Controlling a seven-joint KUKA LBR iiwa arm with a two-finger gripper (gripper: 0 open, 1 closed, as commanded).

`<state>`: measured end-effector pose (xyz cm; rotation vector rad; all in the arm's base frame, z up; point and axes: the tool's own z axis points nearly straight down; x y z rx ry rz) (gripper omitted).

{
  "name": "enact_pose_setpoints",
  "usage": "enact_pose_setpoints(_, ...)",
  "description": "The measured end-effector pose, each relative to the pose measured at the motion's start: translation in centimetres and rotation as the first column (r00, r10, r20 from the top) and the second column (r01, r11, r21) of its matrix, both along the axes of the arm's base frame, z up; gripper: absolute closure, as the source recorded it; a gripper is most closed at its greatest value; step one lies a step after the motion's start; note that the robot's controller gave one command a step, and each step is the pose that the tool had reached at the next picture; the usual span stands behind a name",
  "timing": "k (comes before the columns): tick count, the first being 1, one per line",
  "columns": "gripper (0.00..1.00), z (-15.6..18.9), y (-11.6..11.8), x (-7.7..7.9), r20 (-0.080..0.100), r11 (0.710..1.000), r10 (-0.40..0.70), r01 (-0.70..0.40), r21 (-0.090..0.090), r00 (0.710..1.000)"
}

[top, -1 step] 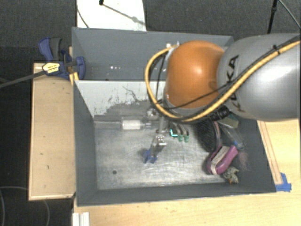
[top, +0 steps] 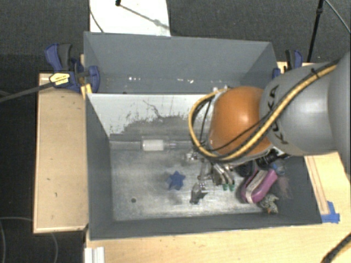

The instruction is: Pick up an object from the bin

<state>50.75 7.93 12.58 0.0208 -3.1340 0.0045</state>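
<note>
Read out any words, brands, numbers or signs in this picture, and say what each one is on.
"KUKA": dark letters on the arm's grey link, partly crossed by a cable, so read with some doubt.
No readable marks on the blue star-shaped piece, the purple thing or the clear tube.

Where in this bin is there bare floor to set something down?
The view's left half of the bin floor is bare, bordered by the left wall, the white tube behind and the blue star-shaped piece. The view's right side is crowded: end effector, purple object, small clutter.
</note>
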Motion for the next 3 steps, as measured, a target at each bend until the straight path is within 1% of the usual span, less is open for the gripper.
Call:
enact_pose_setpoints(1, 0.00, -5.5, 1.8, 1.5, 0.012, 0.990, 0.141, -0.141, 0.004, 0.990)
enact_pose_setpoints(2, 1.00, -5.1, 1.8, 1.6, 0.017, 0.991, 0.134, -0.134, 0.005, 0.991)
enact_pose_setpoints(3, 1.00, 15.2, 0.6, 4.8, 0.018, 0.859, 0.512, -0.512, -0.001, 0.859)
